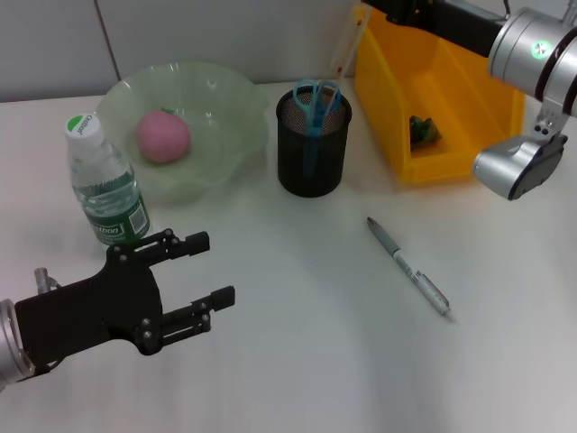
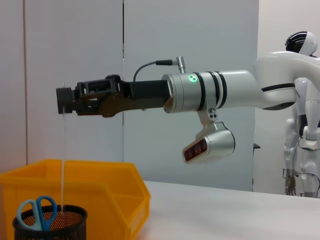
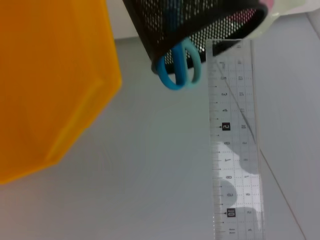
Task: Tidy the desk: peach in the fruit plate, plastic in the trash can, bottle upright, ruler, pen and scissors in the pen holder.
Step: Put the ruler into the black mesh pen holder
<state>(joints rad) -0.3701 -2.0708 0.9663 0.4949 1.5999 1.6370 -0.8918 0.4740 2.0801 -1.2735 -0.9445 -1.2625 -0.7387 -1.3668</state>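
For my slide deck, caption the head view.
Right gripper holds the ruler above the pen holder; pen remains.

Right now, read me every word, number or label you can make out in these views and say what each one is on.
"2": on the clear ruler, in a black square on its scale.
"10": on the same ruler, in a second black square farther along.
Other ruler numerals: too faint to read surely.
Water bottle cap: green logo with a short word, too small to read.
Water bottle label: print too small to read.
Pen: no readable text.
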